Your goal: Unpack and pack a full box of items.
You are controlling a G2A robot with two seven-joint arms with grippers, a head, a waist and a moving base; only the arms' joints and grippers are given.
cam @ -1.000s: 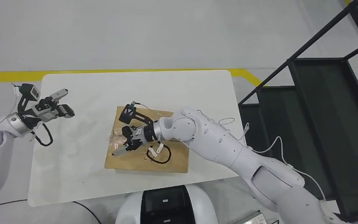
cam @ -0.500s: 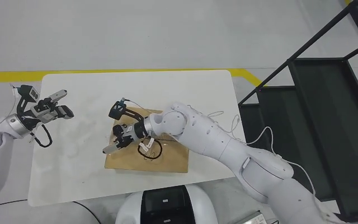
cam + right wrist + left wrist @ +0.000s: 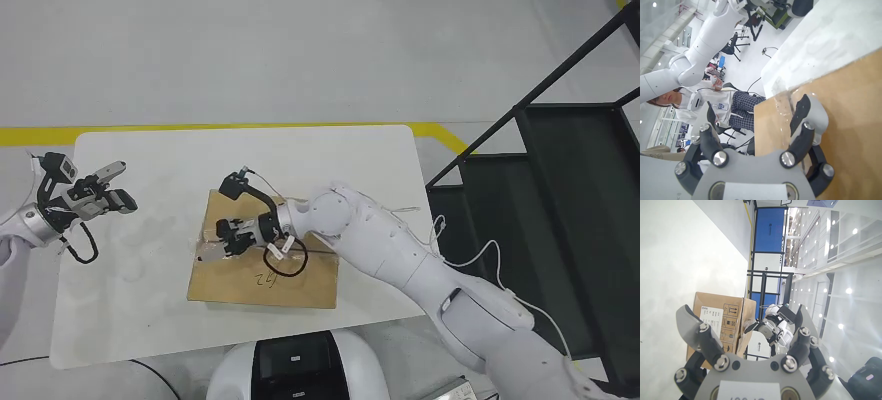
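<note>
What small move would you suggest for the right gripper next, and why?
Probably close the fingers on the clear tape and peel it back. The right gripper is open at the end edge of the closed cardboard box, one finger over the tape; the left gripper is open, away from the box.

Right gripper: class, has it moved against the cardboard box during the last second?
Yes. The right gripper first swung out past the left edge of the box in the top view, then came back over the box top, near where it started.
</note>
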